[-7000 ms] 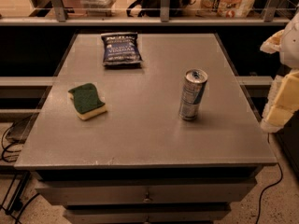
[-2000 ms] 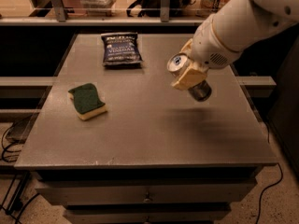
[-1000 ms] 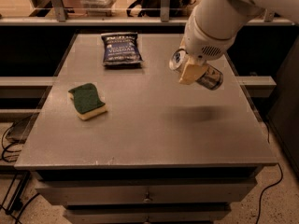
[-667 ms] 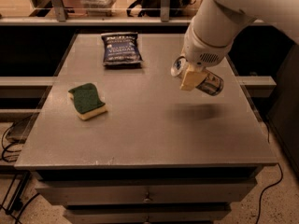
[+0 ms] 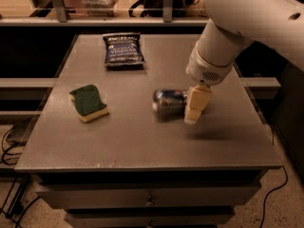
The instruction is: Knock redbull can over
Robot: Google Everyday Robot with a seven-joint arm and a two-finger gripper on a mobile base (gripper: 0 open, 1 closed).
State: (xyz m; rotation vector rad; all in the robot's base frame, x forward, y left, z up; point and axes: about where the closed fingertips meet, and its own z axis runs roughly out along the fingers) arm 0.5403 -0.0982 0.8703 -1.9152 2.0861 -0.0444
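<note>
The redbull can (image 5: pixel 168 101) lies on its side near the middle of the grey table (image 5: pixel 142 141), its top end pointing left. It looks blurred. My gripper (image 5: pixel 194 110) hangs from the white arm (image 5: pixel 223 42) and is right at the can's right end, touching or overlapping it. The gripper hides that end of the can.
A green-and-yellow sponge (image 5: pixel 88 102) lies at the left of the table. A dark blue chip bag (image 5: pixel 123 49) lies at the back. Shelves and a rail run behind the table. Cables lie on the floor at the left and right.
The can was tilted in the air at the gripper near the table's right back. Now arm and can have come down and forward, and the can lies on its side.
</note>
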